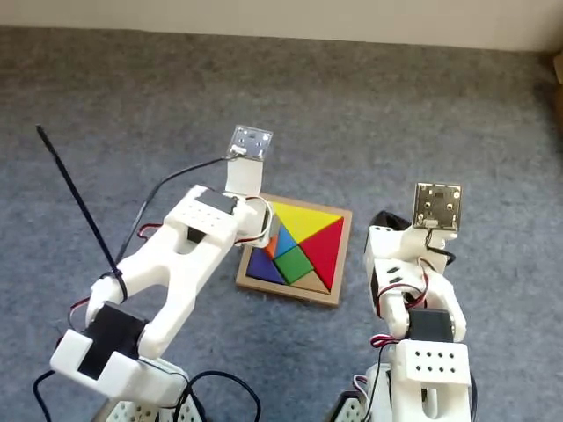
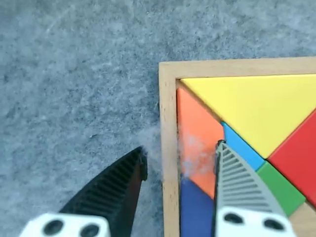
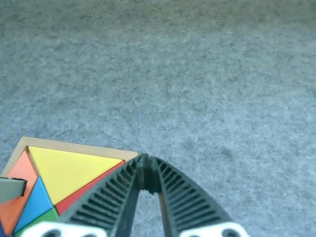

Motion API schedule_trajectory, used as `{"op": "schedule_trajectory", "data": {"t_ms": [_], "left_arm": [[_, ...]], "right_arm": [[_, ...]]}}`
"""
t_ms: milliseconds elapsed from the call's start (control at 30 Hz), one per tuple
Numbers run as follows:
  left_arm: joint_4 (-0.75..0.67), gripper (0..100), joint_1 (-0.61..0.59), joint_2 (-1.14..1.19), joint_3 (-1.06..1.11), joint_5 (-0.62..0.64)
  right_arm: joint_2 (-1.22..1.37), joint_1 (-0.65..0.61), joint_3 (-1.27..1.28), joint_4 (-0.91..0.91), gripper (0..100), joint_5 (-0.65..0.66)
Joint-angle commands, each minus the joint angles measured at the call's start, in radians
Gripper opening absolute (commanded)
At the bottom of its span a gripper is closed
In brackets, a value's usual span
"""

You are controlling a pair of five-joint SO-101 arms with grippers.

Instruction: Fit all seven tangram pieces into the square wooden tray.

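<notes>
The square wooden tray (image 1: pixel 286 293) lies on the carpet and holds coloured tangram pieces: yellow (image 1: pixel 303 220), red (image 1: pixel 327 246), green (image 1: pixel 296 261), light blue (image 1: pixel 283 242), dark blue (image 1: pixel 262 267) and tan (image 1: pixel 313 281). My left gripper (image 2: pixel 180 148) is open astride the tray's rim (image 2: pixel 168 148). Its black finger (image 2: pixel 118 182) is over the carpet, its grey finger (image 2: pixel 237 182) over the orange piece (image 2: pixel 197 133) and light blue piece (image 2: pixel 242 148). My right gripper (image 3: pixel 146 159) is shut on nothing, above the carpet beside the tray's corner (image 3: pixel 74 146).
The left arm (image 1: pixel 207 220) covers the tray's left edge; the right arm (image 1: pixel 413 255) stands just right of the tray. Grey carpet (image 1: pixel 396 105) spreads open on all sides. A thin black rod (image 1: pixel 75 198) slants at the left.
</notes>
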Motion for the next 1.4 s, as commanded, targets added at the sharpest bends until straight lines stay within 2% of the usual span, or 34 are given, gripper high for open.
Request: {"op": "schedule_trajectory", "data": {"t_ms": [0,567,800,1033,1167,1367], "left_arm": [[0.021,22,-0.019,-0.048,-0.015,0.009],[0.023,22,-0.018,-0.073,-0.015,0.005],[0.129,22,-0.031,-0.205,0.007,0.002],[0.091,22,-0.031,-0.202,0.048,0.002],[0.094,22,-0.031,-0.274,0.071,0.002],[0.086,10,-0.031,-0.527,0.202,-0.002]], "right_arm": [[-0.025,0.008,-0.004,-0.028,0.6,-0.003],[-0.025,0.008,-0.004,-0.028,0.6,-0.003],[-0.025,0.008,-0.004,-0.028,0.6,-0.003],[-0.025,0.008,-0.004,-0.028,0.6,-0.003],[-0.025,0.010,-0.004,-0.028,0.6,-0.003],[-0.025,0.012,-0.004,-0.028,0.6,-0.003]]}}
